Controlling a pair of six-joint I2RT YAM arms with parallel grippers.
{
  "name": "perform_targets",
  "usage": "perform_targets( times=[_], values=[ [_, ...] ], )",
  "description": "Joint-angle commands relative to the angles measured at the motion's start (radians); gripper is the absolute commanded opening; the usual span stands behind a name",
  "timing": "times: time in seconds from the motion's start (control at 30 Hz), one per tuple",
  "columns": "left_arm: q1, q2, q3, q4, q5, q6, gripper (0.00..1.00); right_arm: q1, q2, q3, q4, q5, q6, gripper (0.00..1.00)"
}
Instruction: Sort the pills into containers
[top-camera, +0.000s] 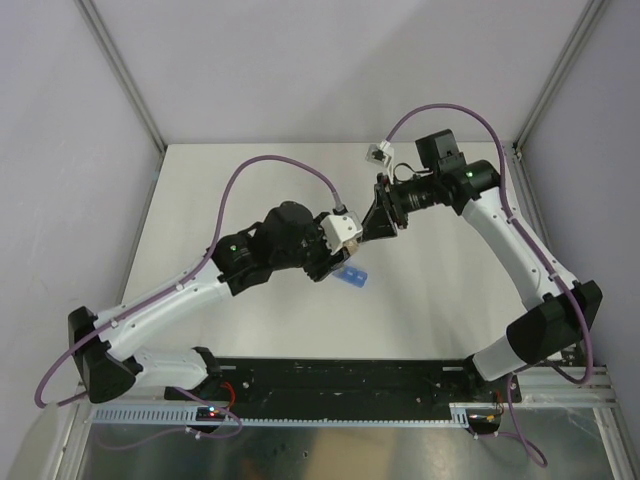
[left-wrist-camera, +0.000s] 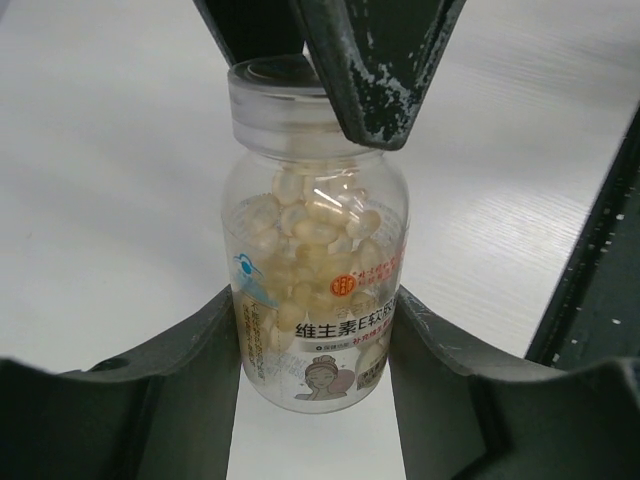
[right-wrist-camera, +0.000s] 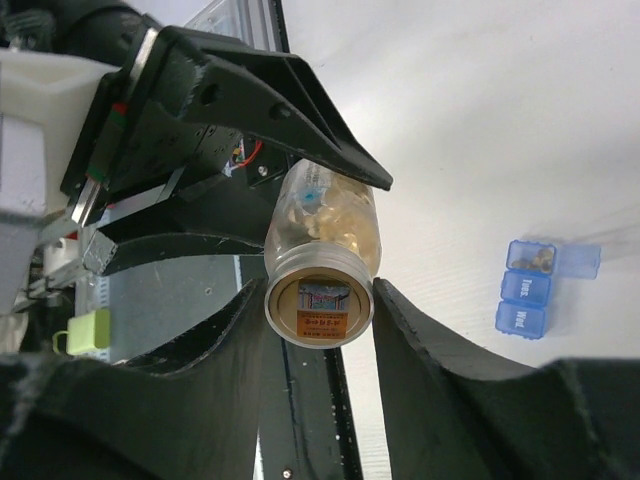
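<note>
– Plastic, light blue: that is the pill box seen from above, lying on the white table near its middle. The left gripper and right gripper meet nose to nose well above it. What they hold is hidden there.
– And from the left wrist?
– A clear bottle packed with pale softgel pills. The left jaws pinch its lower body at the label, and the right arm's fingers bear on the cap.
– How will it handle?
– Light and stiff, I'd judge, but smooth and round, so it may turn in the grip. Clamp the body and twist at the cap only. The softgels look slick and will likely roll once tipped.
– Right wrist?
– The cap end faces the camera with the right jaws pressed on either side of it. The left gripper clamps the body behind. The box lies off to the right on the table with three compartments showing. The top one is open with a few pills inside, its lid flap out sideways; the other two are shut.
– Anything in the way?
– Both grippers crowd the bottle, and the box sits well below the arms, so a spill or a nudge is the risk
</note>
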Motion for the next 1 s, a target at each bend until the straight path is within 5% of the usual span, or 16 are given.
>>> perform_targets(
  times=[0.0, 0.43, 0.97],
  values=[
    [-0.033, 0.023, 0.066, 0.09, -0.167, -0.001, 0.0, -0.015, 0.045, -0.007, 0.056, -0.112, 0.134, 0.05],
    [-0.137, 0.118, 0.077, 0.121, -0.528, 0.037, 0.0, -0.026, 0.205, -0.028, 0.159, -0.201, 0.337, 0.23],
    [-0.136, 0.071, 0.048, 0.12, -0.454, 0.053, 0.0, -0.154, 0.027, -0.014, 0.046, -0.157, 0.163, 0.78]
  ],
)
